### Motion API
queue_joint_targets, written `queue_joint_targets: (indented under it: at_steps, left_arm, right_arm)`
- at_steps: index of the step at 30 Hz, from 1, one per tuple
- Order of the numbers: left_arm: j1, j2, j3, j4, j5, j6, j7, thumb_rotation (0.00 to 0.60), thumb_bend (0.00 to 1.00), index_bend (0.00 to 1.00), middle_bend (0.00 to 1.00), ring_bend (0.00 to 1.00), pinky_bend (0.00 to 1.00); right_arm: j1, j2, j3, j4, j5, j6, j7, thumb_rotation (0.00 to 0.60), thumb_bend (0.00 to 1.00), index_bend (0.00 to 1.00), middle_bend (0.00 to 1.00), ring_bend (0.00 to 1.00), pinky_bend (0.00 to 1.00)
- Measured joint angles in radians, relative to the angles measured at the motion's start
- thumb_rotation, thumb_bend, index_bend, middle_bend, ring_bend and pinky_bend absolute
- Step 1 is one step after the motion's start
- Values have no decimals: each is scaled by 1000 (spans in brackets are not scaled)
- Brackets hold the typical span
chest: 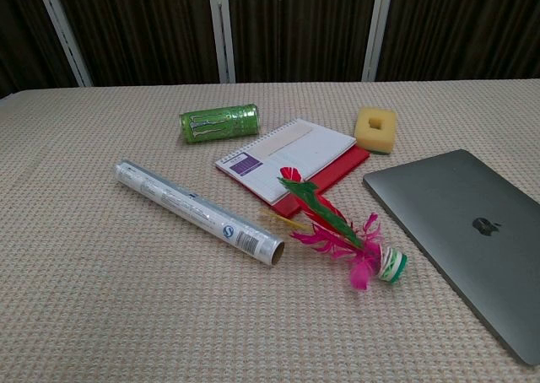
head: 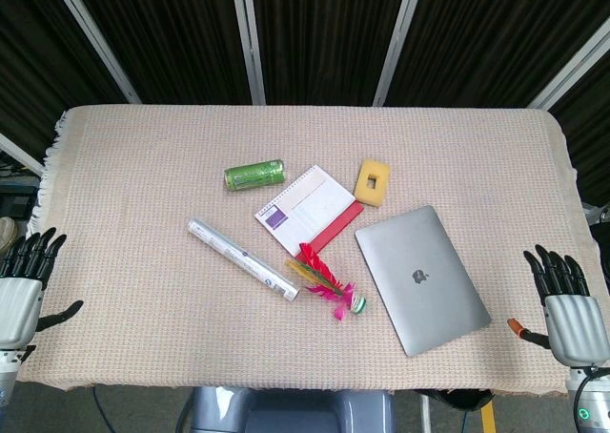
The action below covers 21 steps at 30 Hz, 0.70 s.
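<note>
Left hand [head: 21, 295], right hand [head: 570, 304]: both empty, fingers spread, at desk [head: 124, 175] edges. Laptop [head: 421, 277] nearest right hand; risk: smooth closed lid may slip from fingertips.

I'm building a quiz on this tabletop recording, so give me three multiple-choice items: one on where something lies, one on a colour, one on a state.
1. Where does the yellow sponge lie?
A. beyond the laptop, by the notebook
B. on the laptop lid
C. at the table's left edge

2. What colour is the can?
A. blue
B. green
C. white

3. How is the laptop?
A. open, screen up
B. closed, lid flat
C. standing on its edge

Answers:
1. A, both views show the sponge on the cloth just past the laptop's far corner, beside the notebook.
2. B, the can lying on its side is green in both views.
3. B, the grey lid with its logo lies flat on the table.
</note>
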Motion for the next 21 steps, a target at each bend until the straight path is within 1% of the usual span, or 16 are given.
queue_joint_targets:
  at_steps: [11,13,16,21]
  left_arm:
    - [-5,-2,-2,-4,-8,-11,10,600,31,0,0,0,0]
    - [-5,1,-2,-7,-7,-12,4,600,31,0,0,0,0]
    - [-7,8,-6,-14,-8,-12,-15,600,30,0,0,0,0]
    - [-20,11,-5,-11,-14,-46,-29,600,31,0,0,0,0]
  right_arm:
    - [3,-5,4,2,6,-6,8,600,3,1,0,0,0]
    - [1,-15,4,-4,5,-2,7,600,4,28,0,0,0]
    - [0,-37,-4,-12,-13,4,7,600,22,117,0,0,0]
    - [0,-57,-40,-49,-88,7,-5,600,94,220,0,0,0]
